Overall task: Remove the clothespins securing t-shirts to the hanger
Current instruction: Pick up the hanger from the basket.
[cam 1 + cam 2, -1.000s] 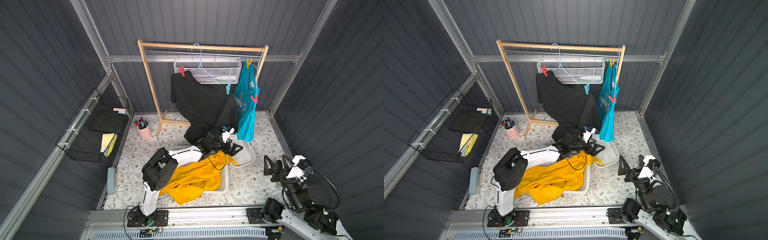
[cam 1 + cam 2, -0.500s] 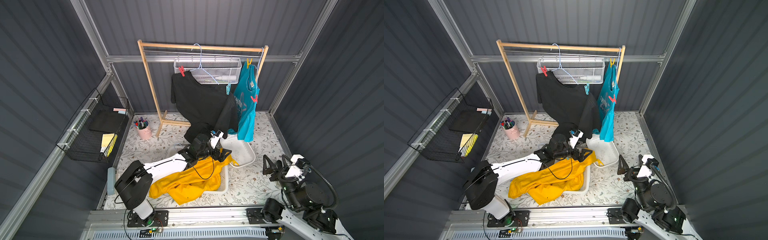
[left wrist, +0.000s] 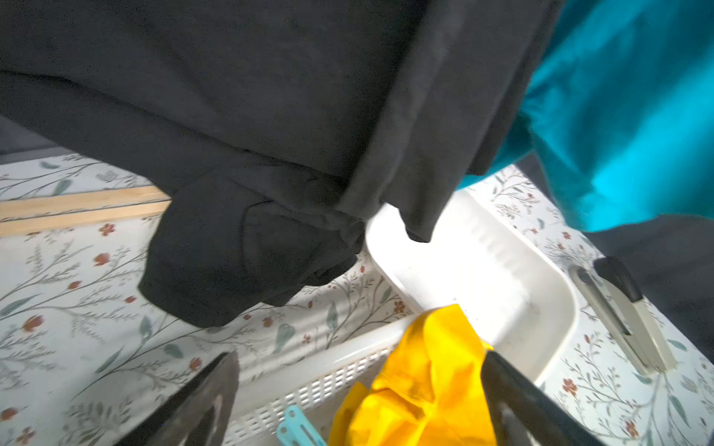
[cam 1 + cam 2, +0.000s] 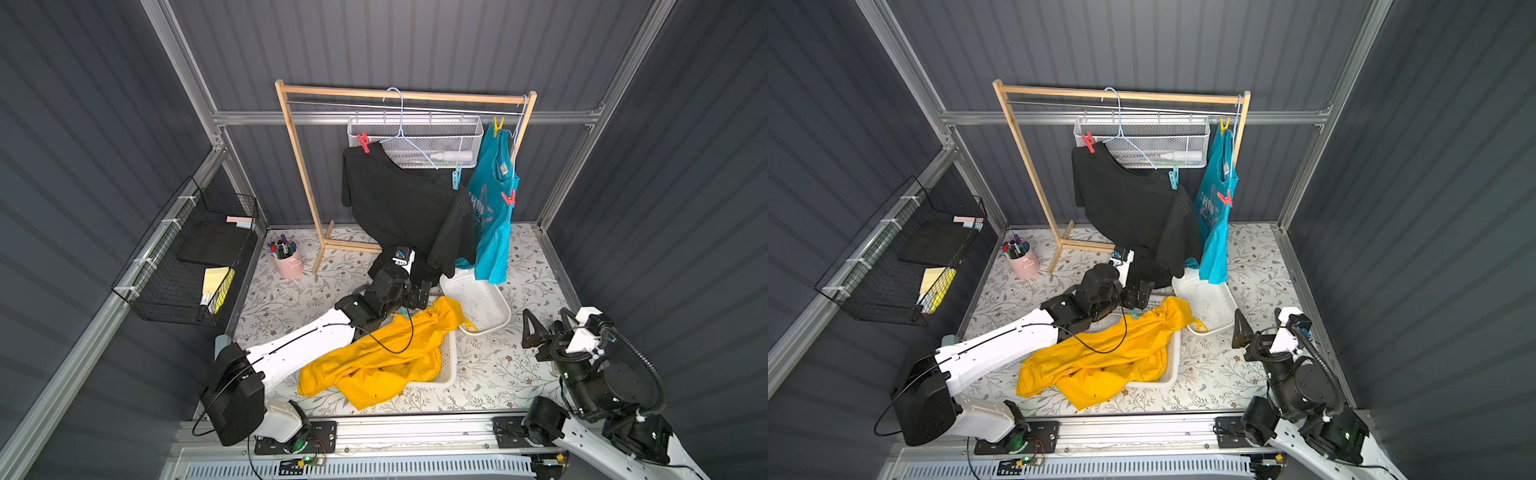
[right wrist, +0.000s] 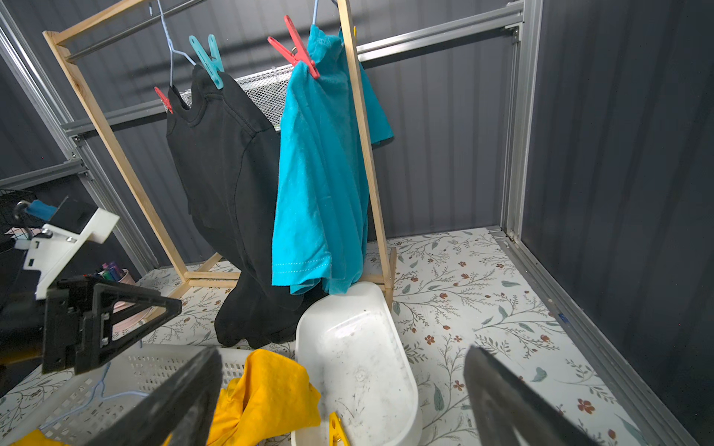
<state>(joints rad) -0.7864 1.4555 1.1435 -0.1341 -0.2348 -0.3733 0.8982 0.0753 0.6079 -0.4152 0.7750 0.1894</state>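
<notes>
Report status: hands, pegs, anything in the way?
Both hands open, empty; left hand low over yellow shirt in basket, right hand parked. Four pegs on: two on black shirt, two on teal shirt. Black shirt hem hangs before left hand.

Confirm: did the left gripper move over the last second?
Yes. In a top view the left gripper has drawn back from the white tub, toward the pink pen cup.

Left arm (image 4: pixel 291 353) is wearing white shells between bulky black joints, a thin black cable (image 4: pixel 388 351) trailing behind the left pincer (image 4: pixel 419 296). Right arm (image 4: pixel 615 386) is showing mostly black housings, a ribbed black hose (image 4: pixel 654 372) curling behind the right pincer (image 4: pixel 544 313), its triangular black fingers sitting beside a white camera bracket (image 4: pixel 584 340).
</notes>
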